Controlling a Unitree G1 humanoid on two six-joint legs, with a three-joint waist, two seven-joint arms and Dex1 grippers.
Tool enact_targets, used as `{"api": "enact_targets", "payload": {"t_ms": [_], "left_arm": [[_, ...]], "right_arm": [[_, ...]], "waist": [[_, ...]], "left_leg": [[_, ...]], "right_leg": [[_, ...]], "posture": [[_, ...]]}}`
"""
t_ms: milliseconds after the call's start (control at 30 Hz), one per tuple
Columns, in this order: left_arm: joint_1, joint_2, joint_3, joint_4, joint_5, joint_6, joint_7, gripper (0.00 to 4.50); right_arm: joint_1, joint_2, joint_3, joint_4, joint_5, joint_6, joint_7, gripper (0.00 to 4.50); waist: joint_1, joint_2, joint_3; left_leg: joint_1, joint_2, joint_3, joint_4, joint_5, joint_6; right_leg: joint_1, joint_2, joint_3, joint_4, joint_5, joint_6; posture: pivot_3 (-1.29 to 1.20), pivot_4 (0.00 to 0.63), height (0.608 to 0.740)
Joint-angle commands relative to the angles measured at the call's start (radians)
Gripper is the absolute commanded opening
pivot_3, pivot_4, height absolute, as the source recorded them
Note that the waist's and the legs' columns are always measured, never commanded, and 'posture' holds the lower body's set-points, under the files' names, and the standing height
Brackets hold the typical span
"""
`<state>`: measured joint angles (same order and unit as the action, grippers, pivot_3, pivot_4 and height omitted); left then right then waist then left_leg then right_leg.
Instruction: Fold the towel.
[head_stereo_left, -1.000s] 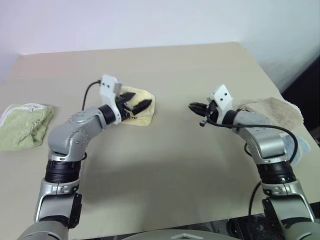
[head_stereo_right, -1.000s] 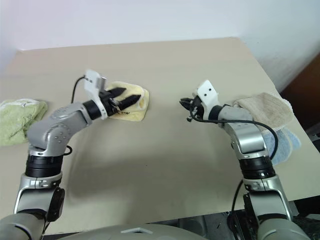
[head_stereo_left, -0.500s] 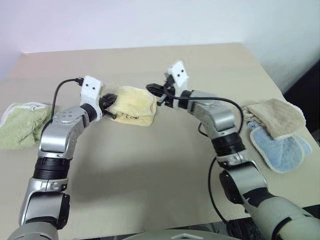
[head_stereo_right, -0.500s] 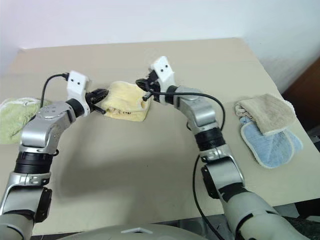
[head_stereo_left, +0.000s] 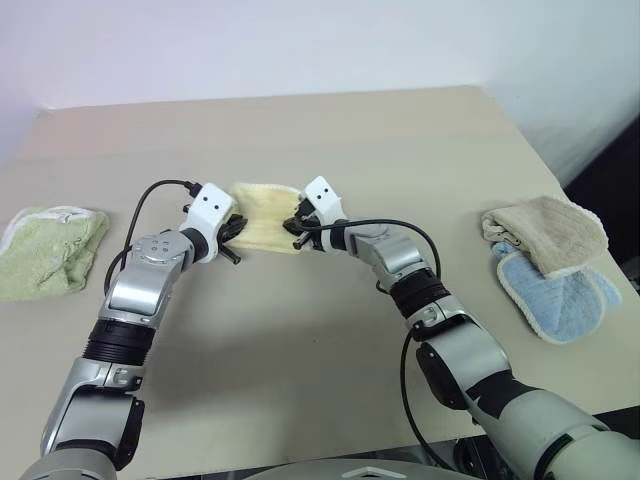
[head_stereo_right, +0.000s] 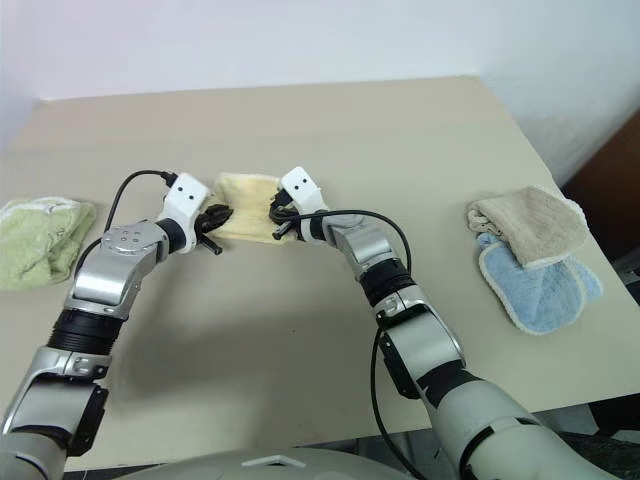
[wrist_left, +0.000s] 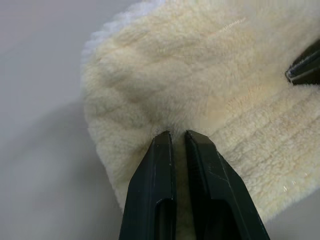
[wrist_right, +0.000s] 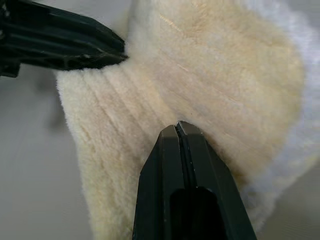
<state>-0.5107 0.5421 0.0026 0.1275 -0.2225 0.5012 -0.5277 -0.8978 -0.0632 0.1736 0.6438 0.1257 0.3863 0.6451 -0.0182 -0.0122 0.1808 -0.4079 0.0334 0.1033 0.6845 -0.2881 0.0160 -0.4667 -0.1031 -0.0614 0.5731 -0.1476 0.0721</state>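
Note:
The pale yellow towel (head_stereo_left: 264, 210) lies mostly flat on the tan table (head_stereo_left: 380, 140), left of centre. My left gripper (head_stereo_left: 234, 226) sits at the towel's left edge. In the left wrist view its fingers (wrist_left: 161, 150) stand almost together, with a fold of the towel's (wrist_left: 200, 75) pile pinched between them. My right gripper (head_stereo_left: 296, 223) is at the towel's right side. In the right wrist view its fingers (wrist_right: 197, 150) are shut tight, tips pressed against the towel (wrist_right: 210, 70), nothing between them. The left gripper's fingers (wrist_right: 60, 42) show there across the towel.
A light green towel (head_stereo_left: 45, 250) lies crumpled at the table's left edge. A beige towel (head_stereo_left: 545, 230) rests partly on a light blue one (head_stereo_left: 560, 300) near the right edge. The table drops off close beyond them.
My right arm swung left across the table to the towel's right side. My left gripper sank to the towel's left edge and closed from wide open onto it.

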Motion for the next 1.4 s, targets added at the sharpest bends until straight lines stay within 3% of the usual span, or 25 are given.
{"api": "enact_targets", "payload": {"t_ms": [33,233,300,433,733,800,900,1233,1400], "left_arm": [[-0.02,-0.018,0.133,-0.086,-0.091,0.017,0.021,0.48],[0.031,0.023,0.189,-0.11,-0.095,-0.012,-0.005,0.48],[0.068,0.039,0.184,-0.134,-0.099,-0.013,-0.034,0.45],[0.109,0.051,0.186,-0.155,-0.092,-0.01,-0.044,0.45],[0.115,0.032,0.215,-0.17,-0.117,0.002,-0.024,0.45],[0.103,0.012,0.259,-0.189,-0.175,0.048,-0.009,0.45],[0.082,-0.032,0.345,-0.216,-0.291,0.164,0.049,0.98],[0.051,-0.192,0.602,-0.285,-0.63,0.532,0.385,4.35],[0.025,-0.258,0.698,-0.311,-0.763,0.647,0.59,4.47]], "right_arm": [[0.019,-0.037,-0.064,-0.195,0.06,0.053,0.019,0.0],[0.085,-0.11,-0.151,-0.419,0.152,0.238,-0.001,0.0],[0.1,-0.117,-0.17,-0.449,0.18,0.303,-0.011,0.35],[0.121,-0.133,-0.166,-0.473,0.187,0.347,-0.016,1.4],[0.124,-0.15,-0.16,-0.47,0.158,0.331,-0.067,4.39],[0.132,-0.17,-0.145,-0.472,0.138,0.304,-0.068,4.45],[0.148,-0.189,-0.15,-0.489,0.143,0.296,-0.063,4.5],[0.189,-0.253,-0.193,-0.573,0.164,0.303,-0.064,4.5],[0.246,-0.296,-0.195,-0.675,0.188,0.33,-0.044,4.5]], "waist": [[-0.001,0.0,0.0],[-0.002,0.0,0.0],[-0.004,0.0,0.0],[-0.002,0.0,0.0],[0.0,0.0,0.0],[0.001,0.0,0.0],[0.001,0.0,0.0],[0.0,-0.001,0.0],[0.005,-0.001,0.0]], "left_leg": [[0.0,0.0,0.0,0.0,0.0,0.0],[0.001,0.0,0.0,0.0,0.0,0.0],[0.001,0.0,0.0,0.0,0.0,0.0],[0.001,0.0,0.0,0.0,0.001,-0.001],[0.0,0.0,0.0,0.0,0.001,-0.001],[0.0,0.0,0.0,0.0,0.001,-0.001],[0.0,0.0,0.0,0.0,0.001,-0.001],[0.001,-0.001,-0.001,0.001,0.001,-0.001],[0.002,-0.001,-0.002,0.001,0.001,-0.001]], "right_leg": [[0.0,0.0,0.0,0.001,0.0,0.0],[-0.001,0.0,0.0,0.004,0.0,0.0],[-0.001,0.0,0.0,0.004,0.0,0.0],[-0.002,0.0,0.0,0.005,0.0,0.0],[-0.002,0.0,0.0,0.004,0.0,0.0],[-0.002,0.0,0.0,0.004,0.0,0.0],[-0.002,0.0,0.0,0.004,0.0,0.0],[-0.001,0.0,0.0,0.005,0.0,0.0],[0.0,0.0,0.0,0.004,0.0,0.0]], "posture": [[0.0,0.15,0.728],[0.0,0.15,0.728],[0.0,0.15,0.728],[0.0,0.15,0.728],[0.0,0.15,0.728],[0.0,0.15,0.728],[0.0,0.15,0.728],[0.0,0.15,0.728],[0.0,0.15,0.728]]}}
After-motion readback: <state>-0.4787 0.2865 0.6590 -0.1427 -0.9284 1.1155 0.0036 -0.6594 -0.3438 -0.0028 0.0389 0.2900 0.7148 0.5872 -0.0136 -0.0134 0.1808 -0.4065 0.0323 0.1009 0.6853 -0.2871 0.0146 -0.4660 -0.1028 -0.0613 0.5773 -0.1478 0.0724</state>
